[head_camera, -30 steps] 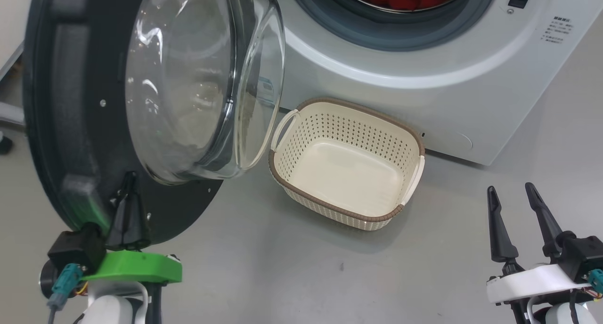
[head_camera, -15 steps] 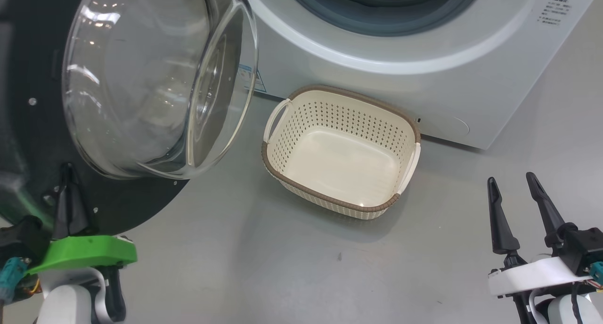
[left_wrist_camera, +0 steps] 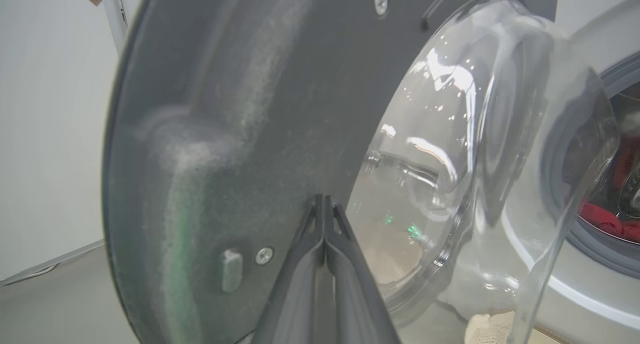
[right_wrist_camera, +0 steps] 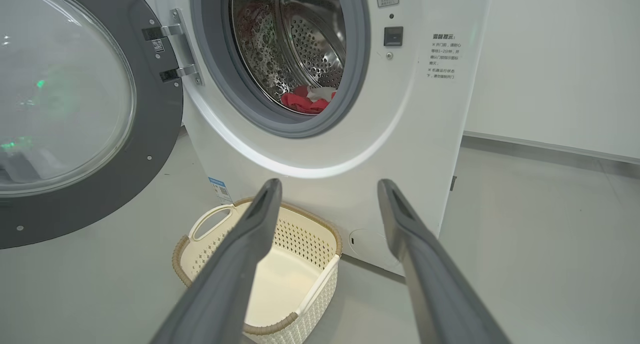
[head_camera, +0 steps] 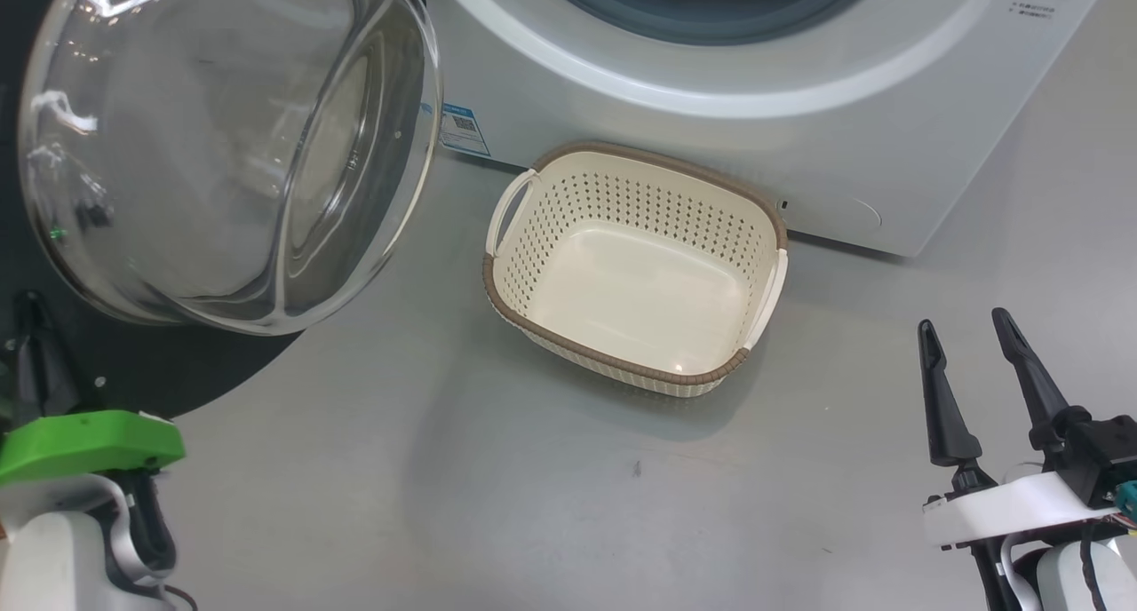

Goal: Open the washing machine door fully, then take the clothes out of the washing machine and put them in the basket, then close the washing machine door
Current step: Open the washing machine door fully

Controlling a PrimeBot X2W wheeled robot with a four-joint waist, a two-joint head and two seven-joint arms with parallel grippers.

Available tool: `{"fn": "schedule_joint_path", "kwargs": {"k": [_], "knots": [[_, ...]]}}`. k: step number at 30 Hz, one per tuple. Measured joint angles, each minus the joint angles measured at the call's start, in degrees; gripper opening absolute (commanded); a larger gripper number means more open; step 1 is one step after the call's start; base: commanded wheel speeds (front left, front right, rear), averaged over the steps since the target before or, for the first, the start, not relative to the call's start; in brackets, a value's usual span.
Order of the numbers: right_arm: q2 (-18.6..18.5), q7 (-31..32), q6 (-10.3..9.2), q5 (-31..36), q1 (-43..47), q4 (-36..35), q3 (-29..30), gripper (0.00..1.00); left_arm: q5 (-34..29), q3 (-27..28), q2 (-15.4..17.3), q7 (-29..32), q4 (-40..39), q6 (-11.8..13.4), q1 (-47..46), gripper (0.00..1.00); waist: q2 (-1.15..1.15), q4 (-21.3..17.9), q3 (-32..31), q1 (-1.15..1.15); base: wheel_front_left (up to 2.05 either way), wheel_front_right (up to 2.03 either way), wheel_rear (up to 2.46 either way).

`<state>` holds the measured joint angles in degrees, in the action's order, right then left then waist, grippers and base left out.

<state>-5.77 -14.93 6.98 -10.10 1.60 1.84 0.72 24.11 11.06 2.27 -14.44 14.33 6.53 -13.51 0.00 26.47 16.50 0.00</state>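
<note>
Left wrist view: left claw (left_wrist_camera: 325, 204) was clenched on nothing, tips together at the black inner face of the washing machine door (left_wrist_camera: 210, 109), just beside the glass bowl (left_wrist_camera: 450, 159). Contact looked likely, not certain. The step read as pushing the door fully open. To do it well, the push should sit on the black rim, off the glass, follow the arc round the hinge (right_wrist_camera: 175, 51), and ease off once the hinge stops. The door hung at the left of the washing machine (right_wrist_camera: 400, 134), swung well out, apart from the basket (head_camera: 640, 198) on the floor (head_camera: 533, 487) in front. It stood on edge; being round, it had no long axis, and the bowl bulged roughly level toward the robot's right. Right claw (right_wrist_camera: 328, 182) was released, empty, low at right. The clothes (right_wrist_camera: 300, 101) lay in the drum (right_wrist_camera: 305, 39).
</note>
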Motion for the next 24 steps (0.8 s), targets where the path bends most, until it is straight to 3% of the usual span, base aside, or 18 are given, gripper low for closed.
{"fn": "schedule_joint_path", "kwargs": {"k": [24], "knots": [[-1.3,0.0,0.01,-0.4,-1.5,0.0,-0.6,1.0,-0.1,6.1,2.3,0.0,8.6,0.0,-6.9,0.0,0.0,-1.6,1.6,0.0,0.0,0.0,0.0]]}}
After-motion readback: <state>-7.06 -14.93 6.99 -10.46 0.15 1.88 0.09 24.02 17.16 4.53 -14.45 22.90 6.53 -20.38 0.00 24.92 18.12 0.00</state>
